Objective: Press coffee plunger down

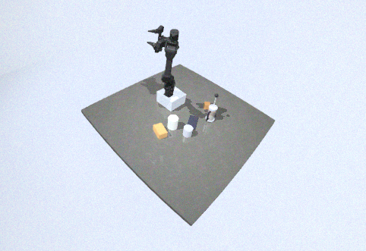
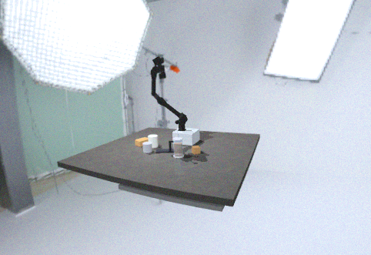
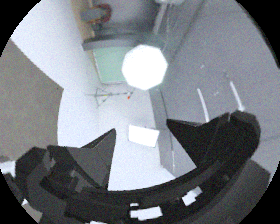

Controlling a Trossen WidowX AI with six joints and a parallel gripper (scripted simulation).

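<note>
Room is tight around the coffee press, which stands on the table, far from every edge. High above its base, the gripper is wide open, holding nothing. Both the wrist view and the side view show a bright lamp.

From the side, the small glass coffee press with its white band is too blurred to show how high its plunger stands, and it covers part of the flat dark card behind it. The wrist view catches both dark fingers across its lower half; the grey tabletop is cut off at left.
</note>
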